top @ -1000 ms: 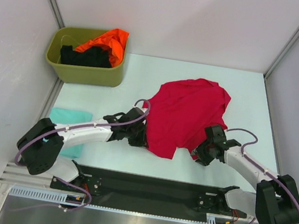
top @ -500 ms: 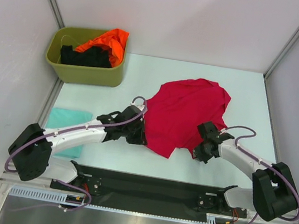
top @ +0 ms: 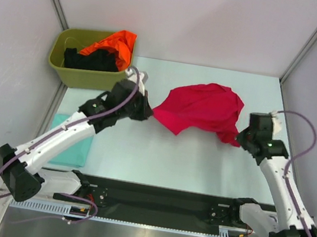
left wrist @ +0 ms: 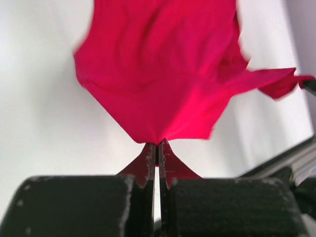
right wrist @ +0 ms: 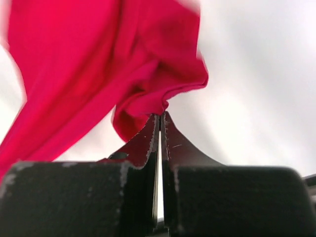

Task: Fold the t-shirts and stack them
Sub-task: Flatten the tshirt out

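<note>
Between my two arms, the red shirt [top: 204,109] is stretched out unfolded over the table [top: 199,166] — my left gripper [top: 149,110] clamped on one edge, my right gripper [top: 241,137] on the other. Only the teal shirt [top: 76,152] lies folded; the orange shirt [top: 117,42] and black shirt [top: 92,60] sit in the tub [top: 87,76].

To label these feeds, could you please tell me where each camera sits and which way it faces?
Top external: above and behind the bases, facing down at the table; left arm and right arm show.
Left wrist: on that wrist, facing along shut left fingers pinching the crimson t-shirt.
Right wrist: likewise, along shut right fingers pinching its other edge.
All three share the t-shirt.
</note>
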`<state>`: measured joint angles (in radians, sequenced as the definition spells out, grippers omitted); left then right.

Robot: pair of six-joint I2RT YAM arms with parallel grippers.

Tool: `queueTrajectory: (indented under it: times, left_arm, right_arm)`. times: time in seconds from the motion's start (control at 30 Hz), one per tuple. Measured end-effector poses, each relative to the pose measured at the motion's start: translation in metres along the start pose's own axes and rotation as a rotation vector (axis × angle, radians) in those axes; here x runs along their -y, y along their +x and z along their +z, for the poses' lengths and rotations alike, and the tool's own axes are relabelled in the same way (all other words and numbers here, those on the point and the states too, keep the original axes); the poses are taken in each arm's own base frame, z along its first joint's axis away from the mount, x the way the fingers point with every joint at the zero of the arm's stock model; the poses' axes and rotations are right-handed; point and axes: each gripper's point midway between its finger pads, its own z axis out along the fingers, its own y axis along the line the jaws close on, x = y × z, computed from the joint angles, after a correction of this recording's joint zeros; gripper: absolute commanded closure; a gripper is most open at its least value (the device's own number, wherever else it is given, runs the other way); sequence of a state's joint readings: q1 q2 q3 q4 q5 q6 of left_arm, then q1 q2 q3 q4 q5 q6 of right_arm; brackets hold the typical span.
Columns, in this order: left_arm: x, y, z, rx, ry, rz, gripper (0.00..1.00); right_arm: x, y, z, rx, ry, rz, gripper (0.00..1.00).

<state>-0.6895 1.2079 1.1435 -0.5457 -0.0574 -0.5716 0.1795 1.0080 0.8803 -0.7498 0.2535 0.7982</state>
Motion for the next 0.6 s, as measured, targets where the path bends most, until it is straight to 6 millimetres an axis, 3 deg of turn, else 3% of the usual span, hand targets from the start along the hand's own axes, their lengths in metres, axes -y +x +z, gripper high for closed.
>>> queueTrajectory:
  times: [0.17, 0.37, 0.47, 0.6]
  left_arm:
    - [0.019, -0.087, -0.038, 0.207, 0.023, 0.060, 1.00]
    - [0.040, -0.175, -0.083, 0.415, 0.041, 0.133, 1.00]
    - [0.044, -0.207, -0.107, 0.504, 0.025, 0.156, 1.00]
    - [0.043, -0.231, -0.137, 0.605, -0.009, 0.176, 1.00]
  right_arm:
    - [-0.014, -0.083, -0.039, 0.211, -0.058, -0.040, 1.00]
    - [-0.061, -0.170, -0.071, 0.393, -0.114, -0.182, 1.00]
    - [-0.075, -0.209, -0.088, 0.485, -0.121, -0.199, 1.00]
    - [-0.079, -0.250, -0.116, 0.602, -0.133, -0.176, 1.00]
